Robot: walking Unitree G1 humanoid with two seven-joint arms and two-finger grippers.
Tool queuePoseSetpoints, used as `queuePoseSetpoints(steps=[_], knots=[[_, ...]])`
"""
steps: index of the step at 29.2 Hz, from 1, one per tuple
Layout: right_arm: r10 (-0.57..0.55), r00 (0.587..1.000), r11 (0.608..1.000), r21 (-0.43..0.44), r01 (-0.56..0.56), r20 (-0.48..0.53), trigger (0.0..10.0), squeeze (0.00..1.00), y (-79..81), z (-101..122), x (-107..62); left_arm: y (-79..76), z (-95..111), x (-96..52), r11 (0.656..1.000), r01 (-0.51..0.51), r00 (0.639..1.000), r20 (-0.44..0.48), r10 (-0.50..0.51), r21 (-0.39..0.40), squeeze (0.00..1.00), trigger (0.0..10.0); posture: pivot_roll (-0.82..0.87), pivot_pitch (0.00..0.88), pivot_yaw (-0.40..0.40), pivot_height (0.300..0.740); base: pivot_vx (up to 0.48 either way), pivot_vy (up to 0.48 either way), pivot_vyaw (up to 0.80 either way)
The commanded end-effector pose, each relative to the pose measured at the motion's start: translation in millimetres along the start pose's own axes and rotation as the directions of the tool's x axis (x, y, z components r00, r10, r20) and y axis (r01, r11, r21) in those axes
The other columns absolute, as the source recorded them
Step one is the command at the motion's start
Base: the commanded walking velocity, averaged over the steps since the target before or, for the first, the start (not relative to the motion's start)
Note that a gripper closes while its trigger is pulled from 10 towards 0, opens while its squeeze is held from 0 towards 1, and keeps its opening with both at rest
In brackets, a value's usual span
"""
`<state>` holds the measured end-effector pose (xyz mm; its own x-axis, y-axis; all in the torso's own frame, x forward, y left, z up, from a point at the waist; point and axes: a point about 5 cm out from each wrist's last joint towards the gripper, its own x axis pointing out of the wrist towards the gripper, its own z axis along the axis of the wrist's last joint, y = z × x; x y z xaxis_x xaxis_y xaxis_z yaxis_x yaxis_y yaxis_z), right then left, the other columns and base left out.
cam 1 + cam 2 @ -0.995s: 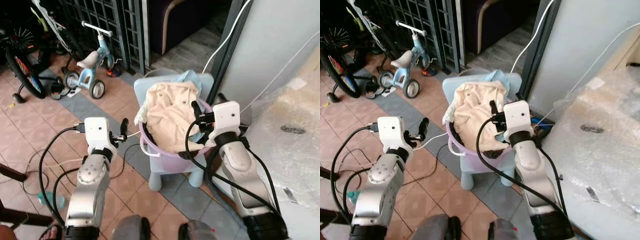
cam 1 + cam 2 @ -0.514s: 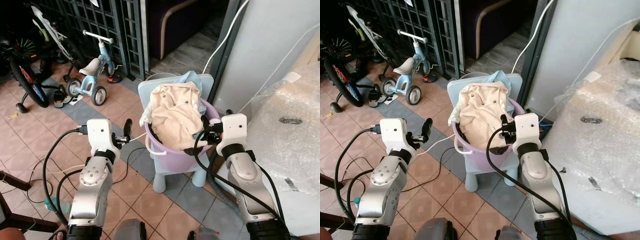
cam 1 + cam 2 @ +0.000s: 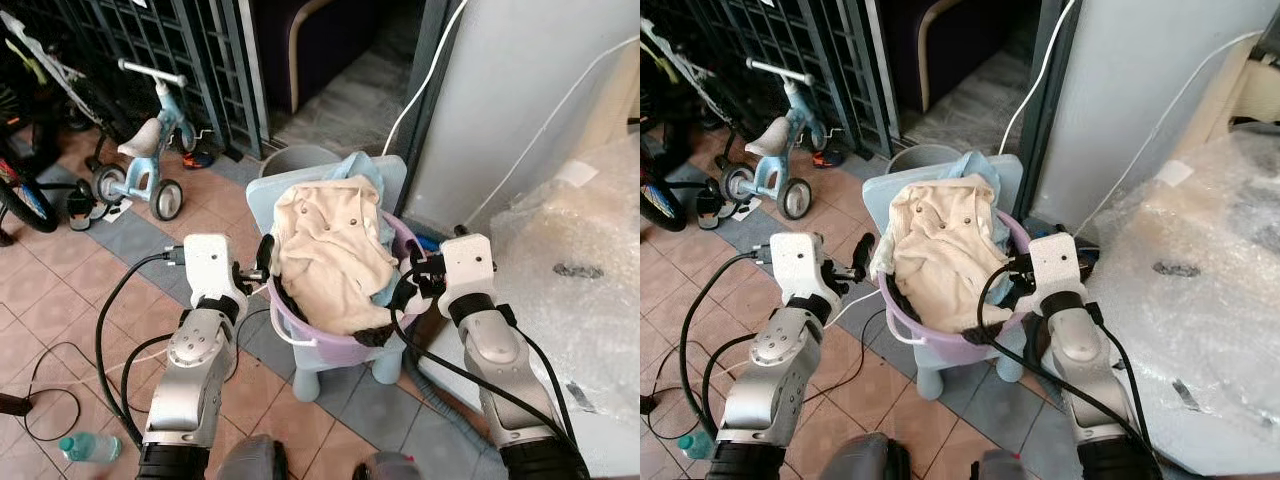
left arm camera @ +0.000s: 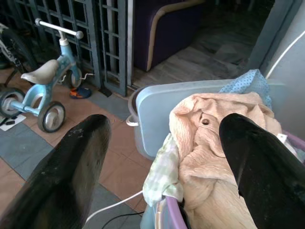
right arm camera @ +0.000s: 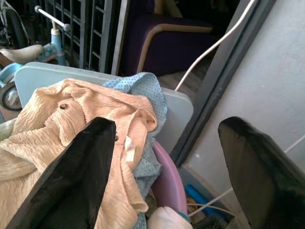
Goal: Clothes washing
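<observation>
A purple laundry basin (image 3: 328,346) stands on a pale blue child's chair (image 3: 262,196). A cream buttoned garment (image 3: 330,250) is heaped over the basin, with a blue dotted cloth (image 3: 361,169) under it at the back. My left gripper (image 3: 264,256) is open at the basin's left rim, beside a hanging checked cloth edge (image 4: 159,179). At the basin's right rim my right gripper (image 3: 409,286) is also open. In the wrist views the left gripper's fingers (image 4: 71,176) and the right gripper's fingers (image 5: 71,181) stand wide apart with nothing held.
A blue tricycle (image 3: 142,160) and a metal gate (image 3: 180,60) are at the left. A grey bucket (image 3: 300,158) sits behind the chair. A bubble-wrapped bulk (image 3: 585,270) fills the right. Cables (image 3: 60,370) and a bottle (image 3: 90,447) lie on the tiled floor.
The camera has shifted. My right gripper has come off the garment's top down to the basin's right rim. My left gripper has closed in on the left rim.
</observation>
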<state>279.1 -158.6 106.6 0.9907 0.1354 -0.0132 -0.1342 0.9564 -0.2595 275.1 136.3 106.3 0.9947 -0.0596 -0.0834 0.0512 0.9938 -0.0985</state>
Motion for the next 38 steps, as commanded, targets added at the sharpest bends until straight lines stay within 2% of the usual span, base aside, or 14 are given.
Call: queuePoseSetpoints(steps=[1,7,11,13,18,19,22,26,31,33,37,38], knots=[[0.028,1.0,1.0,0.0,-0.028,0.004,10.0,0.0,6.1,-0.1,-1.1,6.6,-3.5,-0.3,0.999,-0.03,0.999,-0.024,0.03,0.012,0.0,10.0,0.0,0.129,0.03,0.74,0.45,0.0,0.0],[0.075,0.996,0.996,-0.038,-0.076,-0.042,10.0,0.0,7.3,-11.5,-6.5,8.4,-4.2,-0.8,0.998,-0.059,0.998,-0.035,0.06,0.024,0.0,10.0,0.0,0.133,0.031,0.74,0.212,0.0,0.0],[0.078,0.994,0.994,-0.071,-0.083,-0.075,10.0,0.0,10.7,-16.2,-6.9,13.5,-6.5,-2.4,0.993,-0.114,0.991,-0.062,0.115,0.024,0.0,10.0,0.01,0.134,0.031,0.74,0.0,0.0,0.8],[0.116,0.981,0.99,-0.059,-0.126,-0.155,10.0,0.0,17.1,-25.7,-3.7,15.7,-11.2,-5.3,0.991,-0.103,0.987,-0.113,0.112,0.086,0.0,10.0,0.03,0.143,0.03,0.74,0.0,0.0,0.0],[0.138,0.949,0.981,-0.091,-0.17,-0.283,10.0,0.0,16.4,-46.4,0.9,18.3,-21.3,-14.3,0.993,-0.036,0.984,-0.171,0.056,0.117,0.0,10.0,0.06,0.148,0.026,0.74,0.0,0.0,0.0],[0.153,0.932,0.979,-0.079,-0.188,-0.329,10.0,0.0,14.9,-51.3,5.4,20.2,-23.3,-18.6,0.991,-0.046,0.979,-0.191,0.069,0.125,0.0,10.0,0.08,0.152,0.02,0.74,0.0,0.0,0.0],[0.15,0.912,0.977,-0.085,-0.196,-0.381,10.0,0.0,12.6,-56.2,16.5,22.1,-23.5,-28.3,0.984,-0.042,0.976,-0.204,0.077,0.173,0.0,10.0,0.1,0.177,0.016,0.74,0.0,0.0,0.0],[0.157,0.908,0.976,-0.077,-0.203,-0.389,10.0,0.0,15.6,-56.5,22.7,20.9,-23.8,-33.8,0.981,-0.03,0.974,-0.216,0.072,0.192,0.0,10.0,0.11,0.194,0.018,0.74,0.0,0.0,0.0],[0.2,0.895,0.967,-0.069,-0.246,-0.4,10.0,0.0,28.9,-57.7,33.3,13.7,-29.2,-48.4,0.975,0.071,0.961,-0.276,-0.01,0.21,0.0,10.0,0.14,0.24,0.03,0.74,0.0,0.0,0.0],[0.241,0.887,0.952,-0.081,-0.294,-0.394,10.0,0.0,40.7,-56.8,40.4,16.7,-28.6,-53.7,0.969,0.074,0.959,-0.285,-0.004,0.235,0.0,10.0,0.16,0.259,0.033,0.74,0.0,0.0,0.0],[0.262,0.888,0.943,-0.096,-0.319,-0.377,10.0,0.0,48.8,-53.4,46.5,19.4,-26.0,-56.5,0.966,0.056,0.959,-0.282,0.019,0.253,0.0,10.0,0.17,0.27,0.034,0.74,0.0,0.0,0.0],[0.267,0.885,0.934,-0.125,-0.336,-0.383,10.0,0.0,54.4,-53.5,50.0,19.4,-24.9,-59.0,0.967,0.052,0.958,-0.286,0.023,0.251,0.0,10.0,0.18,0.281,0.028,0.74,0.0,0.0,0.0]])
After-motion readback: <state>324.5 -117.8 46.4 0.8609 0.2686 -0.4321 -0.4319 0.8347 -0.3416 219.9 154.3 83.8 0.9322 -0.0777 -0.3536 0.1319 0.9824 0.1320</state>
